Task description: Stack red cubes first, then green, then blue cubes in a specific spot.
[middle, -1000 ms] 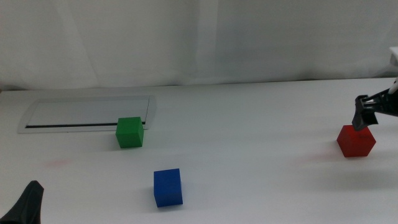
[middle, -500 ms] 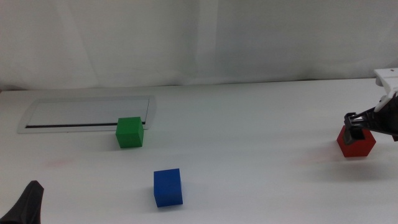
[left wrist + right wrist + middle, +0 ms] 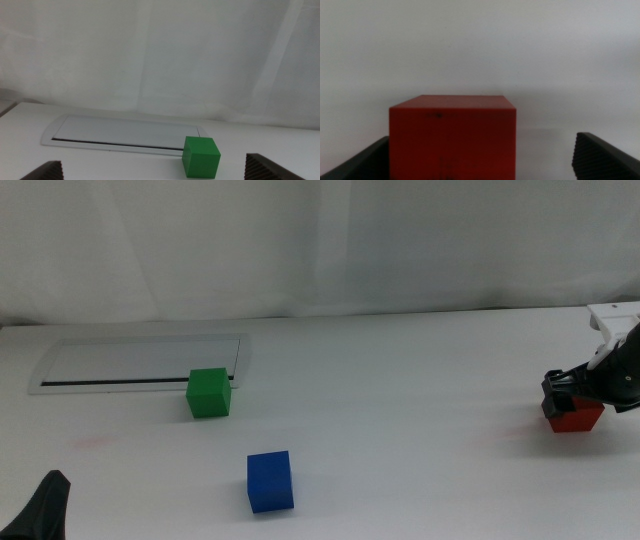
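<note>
1. Nothing is stacked yet, as I read it: all three cubes sit apart on the bench (image 3: 400, 380).
2. My right gripper (image 3: 572, 392) is down over the red cube (image 3: 574, 418), jaws spread to either side of it and not yet clamped.
3. The green cube (image 3: 209, 392) and blue cube (image 3: 270, 481) lie well away from that gripper, toward the left side of the bench.
4. My left gripper (image 3: 155, 172) waits with its jaws apart, the green cube ahead of it beside a flat tray (image 3: 140, 360).
5. Left to do: grasp red, place it, then green, then blue.
</note>
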Robot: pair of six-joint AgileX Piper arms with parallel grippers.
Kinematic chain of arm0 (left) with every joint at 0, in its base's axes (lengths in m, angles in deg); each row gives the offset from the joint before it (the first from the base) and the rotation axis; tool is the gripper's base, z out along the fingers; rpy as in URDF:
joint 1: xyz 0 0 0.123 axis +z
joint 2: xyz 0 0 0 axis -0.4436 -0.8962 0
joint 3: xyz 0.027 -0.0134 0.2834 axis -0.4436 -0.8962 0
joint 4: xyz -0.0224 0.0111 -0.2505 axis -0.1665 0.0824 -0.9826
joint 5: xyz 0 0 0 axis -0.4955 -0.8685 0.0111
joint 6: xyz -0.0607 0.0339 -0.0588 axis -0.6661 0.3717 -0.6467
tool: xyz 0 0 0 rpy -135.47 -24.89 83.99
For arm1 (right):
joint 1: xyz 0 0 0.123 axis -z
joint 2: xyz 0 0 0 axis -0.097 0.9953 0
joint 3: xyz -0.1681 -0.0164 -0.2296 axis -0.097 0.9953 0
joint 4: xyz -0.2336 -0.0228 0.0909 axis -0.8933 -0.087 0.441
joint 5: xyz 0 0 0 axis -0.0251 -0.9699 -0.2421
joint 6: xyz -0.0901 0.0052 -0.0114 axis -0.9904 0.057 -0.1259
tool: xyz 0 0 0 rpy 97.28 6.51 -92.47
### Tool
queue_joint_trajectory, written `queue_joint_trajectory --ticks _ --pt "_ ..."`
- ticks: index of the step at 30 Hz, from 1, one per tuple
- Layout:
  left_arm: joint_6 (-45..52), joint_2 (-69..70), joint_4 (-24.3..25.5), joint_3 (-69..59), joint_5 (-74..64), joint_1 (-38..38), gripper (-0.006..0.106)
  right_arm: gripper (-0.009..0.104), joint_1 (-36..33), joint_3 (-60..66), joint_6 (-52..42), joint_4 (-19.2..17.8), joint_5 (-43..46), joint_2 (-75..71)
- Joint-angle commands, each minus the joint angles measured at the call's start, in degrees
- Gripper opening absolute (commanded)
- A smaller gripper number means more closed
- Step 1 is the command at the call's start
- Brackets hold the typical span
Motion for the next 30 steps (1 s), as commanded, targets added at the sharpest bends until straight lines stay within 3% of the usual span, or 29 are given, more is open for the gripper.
queue_joint_trajectory --ticks 1,6,8,9,11,12,14,16,19,24,30 --pt "-0.4 0.2 -0.2 -2.3 0.7 -0.4 0.090 0.087 0.2 0.2 -0.4 0.0 1.5 0.5" --pt "-0.4 0.2 -0.2 -2.3 0.7 -0.4 0.090 0.060 0.2 0.2 -0.4 0.0 2.7 0.5" --pt "-0.4 0.2 -0.2 -2.3 0.7 -0.4 0.090 0.043 0.2 0.2 -0.4 0.5 2.8 0.5" --pt "-0.4 0.2 -0.2 -2.3 0.7 -0.4 0.090 0.024 0.2 0.2 -0.4 0.6 2.8 0.5" --pt "-0.4 0.2 -0.2 -2.3 0.7 -0.4 0.090 0.001 0.2 0.2 -0.4 1.0 2.8 0.5" --pt "-0.4 0.2 -0.2 -2.3 0.7 -0.4 0.090 -0.002 0.2 -0.5 -0.2 2.9 2.2 0.2" --pt "-0.4 0.2 -0.2 -2.3 0.7 -0.4 0.090 -0.002 -0.1 -1.4 -0.2 5.1 1.0 -0.7" --pt "-0.4 0.2 -0.2 -2.3 0.7 -0.4 0.090 -0.002 -1.1 -2.7 1.2 4.9 -0.2 -2.4" --pt "-0.4 0.2 -0.2 -2.3 0.7 -0.4 0.090 -0.002 -4.3 -4.1 8.1 3.1 -1.6 -6.1" --pt "-0.4 0.2 -0.2 -2.3 0.7 -0.4 0.088 -0.002 -13.2 -4.5 25.3 -4.1 -6.0 -12.5" --pt "-0.4 0.2 -0.2 -2.3 0.7 -0.4 0.088 -0.002 -27.2 -4.5 35.5 -5.4 -9.8 -13.8"
